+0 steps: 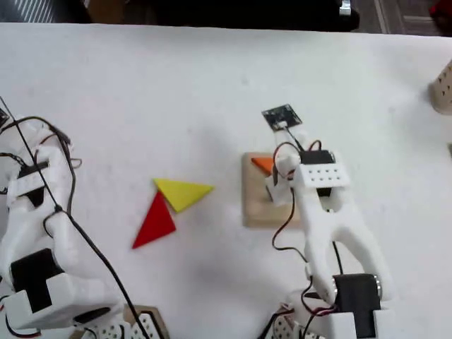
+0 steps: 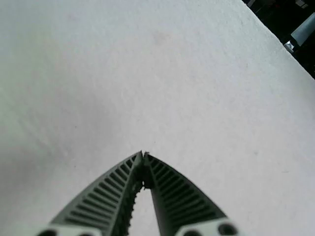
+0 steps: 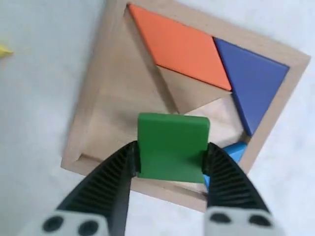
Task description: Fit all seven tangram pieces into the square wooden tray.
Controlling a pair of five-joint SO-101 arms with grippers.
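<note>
- high view: the wooden tray (image 1: 256, 212) sits mid-table with the right arm (image 1: 328, 212) stretched forward over it, wrist bent down into the tray. an orange piece (image 1: 263, 164) shows at the tray's far corner. the yellow triangle (image 1: 182, 192) and red triangle (image 1: 154, 221) lie touching at a corner on the table (image 1: 141, 92), well apart from the tray and waiting their turn. the left arm (image 1: 35, 240) is stretched forward along the table's left side, out of the way.
- left wrist view: the left gripper (image 2: 143, 156) has its tips pressed together on nothing, aimed low over bare table.
- right wrist view: the right gripper (image 3: 171, 151) clamps the green square (image 3: 172, 130) by two opposite edges, which likely keeps it flat for lowering. it hangs above the tray's bare floor near the rim, beside the orange piece, the blue triangle (image 3: 253, 81) and a light blue piece (image 3: 235, 151) already inside. i cannot tell whether the square touches the floor yet.
</note>
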